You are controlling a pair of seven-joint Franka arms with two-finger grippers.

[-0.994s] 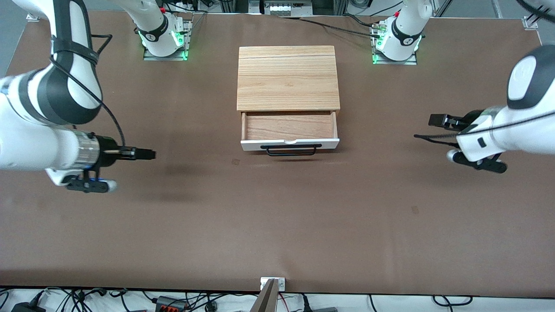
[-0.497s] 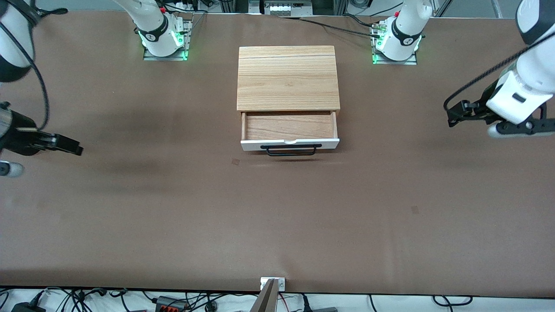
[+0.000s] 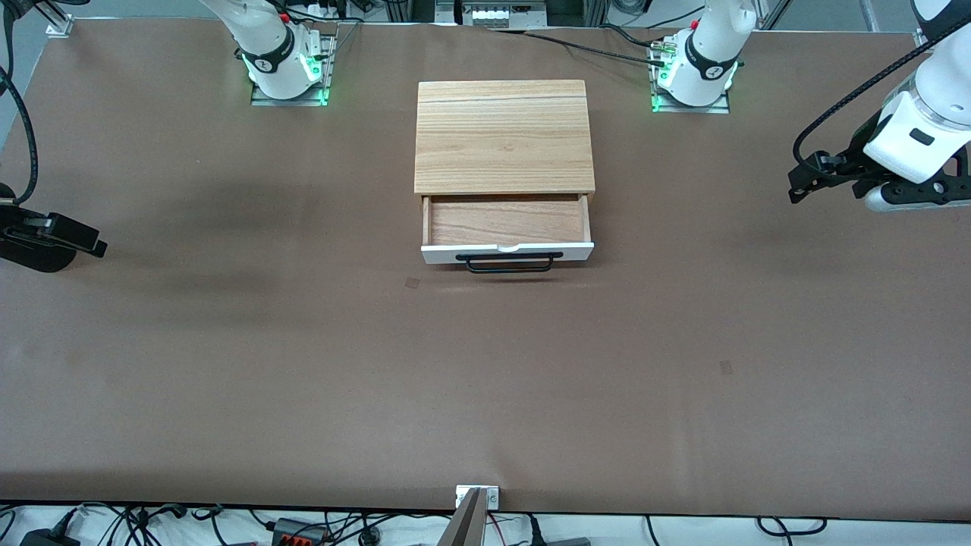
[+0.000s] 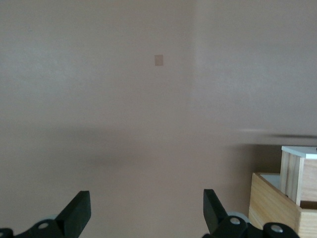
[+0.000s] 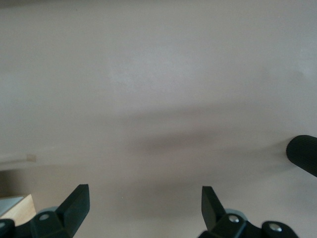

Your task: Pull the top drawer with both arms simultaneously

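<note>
The left gripper (image 3: 798,184) and right gripper (image 3: 91,241) both hang with fingers spread wide, holding nothing, each over its own end of the brown table (image 3: 303,364). Between them, the top drawer (image 3: 507,231) stands pulled out of the wooden cabinet (image 3: 504,136).

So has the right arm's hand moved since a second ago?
Yes. The right arm's black two-finger hand has drawn away from the white-fronted wooden top drawer, out toward the table's edge at its own end.
</note>
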